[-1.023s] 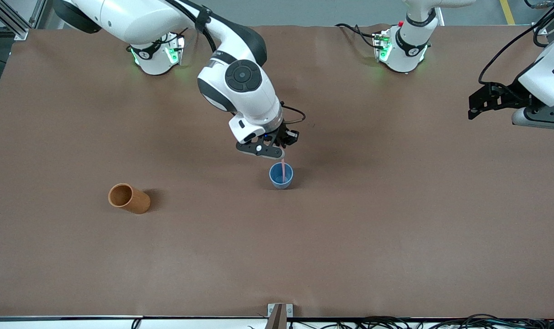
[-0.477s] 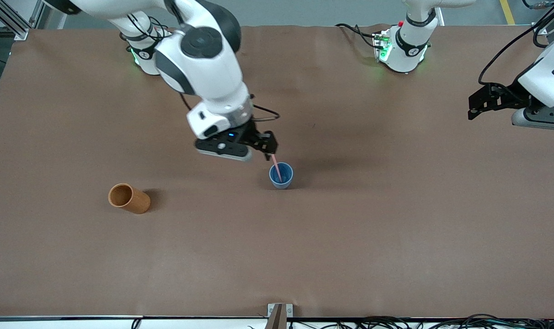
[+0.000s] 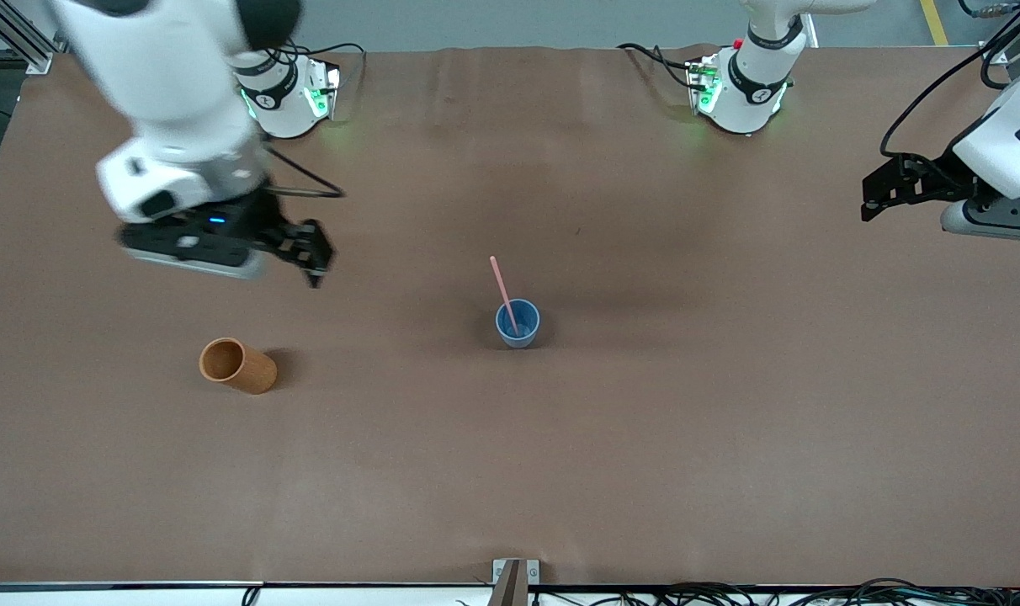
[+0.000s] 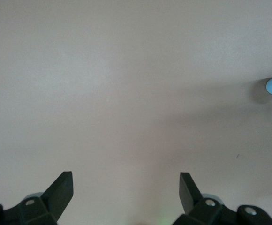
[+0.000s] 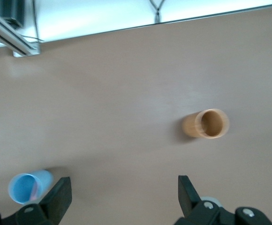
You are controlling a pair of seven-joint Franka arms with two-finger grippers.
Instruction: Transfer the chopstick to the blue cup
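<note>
the brown surface [image 3: 729,438] lay broad and mostly bare, its edge nearest the front camera running along a pale strip with cables trailing past it, a small metal bracket [image 3: 515,572] sitting at the middle of that edge. the blue cup [image 3: 517,324] stood upright about mid-surface with open room all round it, and the chopstick [image 3: 503,290] stood in it, its lower end down inside and its upper end leaning out over the rim toward the robots' bases. nothing touched either of them. the orange-brown cup [image 3: 237,365] lay well apart from the blue cup, toward the right arm's end of the surface and a little nearer the front camera, upright with its mouth showing; the right wrist view took in both cups with plenty of bare surface between them. the right claw [image 3: 312,257] hung in the air over bare surface between the right arm's base and the orange-brown cup, its two fingers [image 5: 56,197] spread wide apart, released, with nothing between them and nothing touched. the left claw [image 3: 876,189] waited up at the left arm's end, over the surface's edge there, its fingers [image 4: 63,187] likewise spread wide and empty, with only plain surface under them and a sliver of the blue cup at the border of its wrist view.
</note>
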